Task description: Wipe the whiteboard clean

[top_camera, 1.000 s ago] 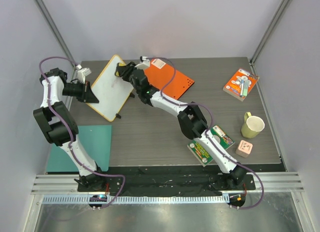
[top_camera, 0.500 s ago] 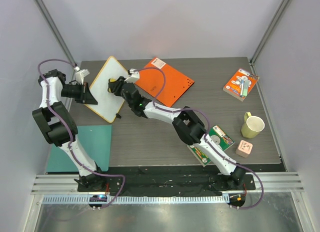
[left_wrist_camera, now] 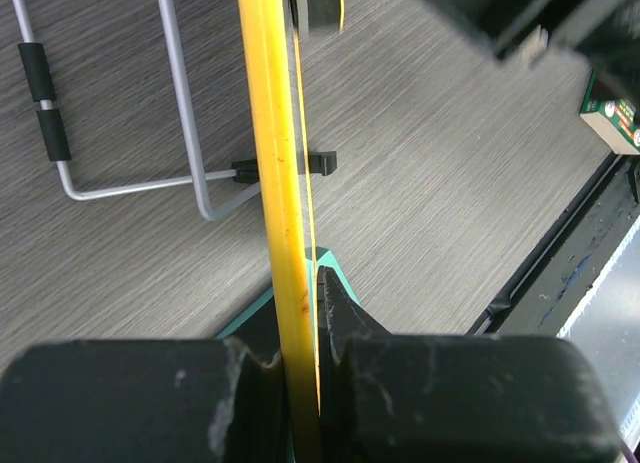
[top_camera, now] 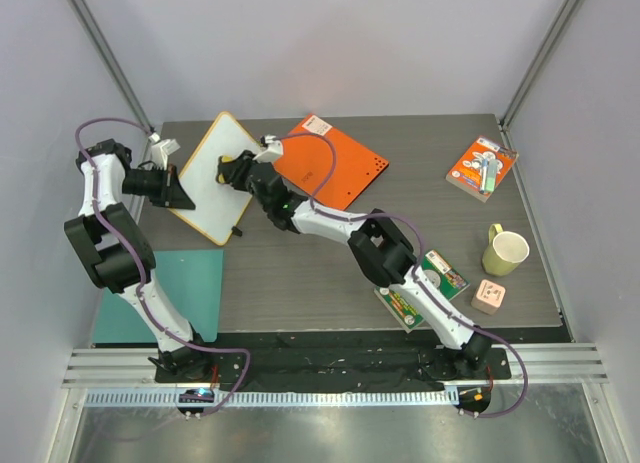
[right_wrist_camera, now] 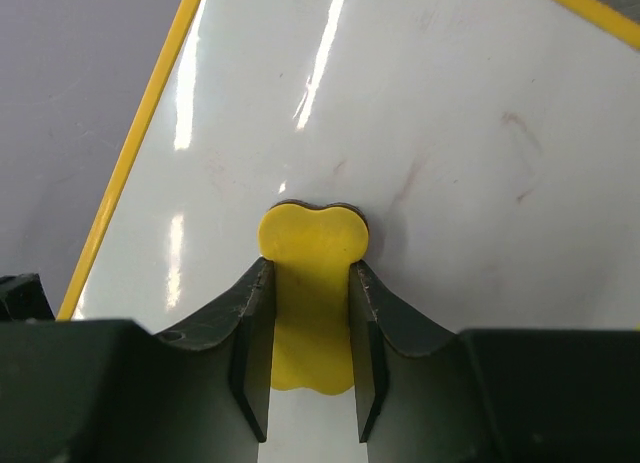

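The whiteboard (top_camera: 205, 188) stands tilted at the table's back left, white with a yellow rim (left_wrist_camera: 270, 163). My left gripper (top_camera: 182, 191) is shut on the board's left edge, and in the left wrist view its fingers (left_wrist_camera: 297, 333) pinch the rim edge-on. My right gripper (top_camera: 232, 169) is shut on a yellow eraser (right_wrist_camera: 312, 273) pressed flat against the board's white face (right_wrist_camera: 420, 103). Only faint smudges (right_wrist_camera: 518, 123) show on the surface near the eraser. No black scribbles show in any view.
A wire stand (left_wrist_camera: 185, 133) props the board from behind. A solid orange board (top_camera: 340, 165) lies right of it and a teal sheet (top_camera: 170, 293) at the front left. Further right are an orange package (top_camera: 481, 167), a yellow mug (top_camera: 505, 251), a green box (top_camera: 428, 283) and a pink cube (top_camera: 489, 296).
My right gripper has slid the eraser from the board's upper right edge leftward and nearer, onto its face. The board's top corner has shifted slightly left. The left gripper keeps its hold.
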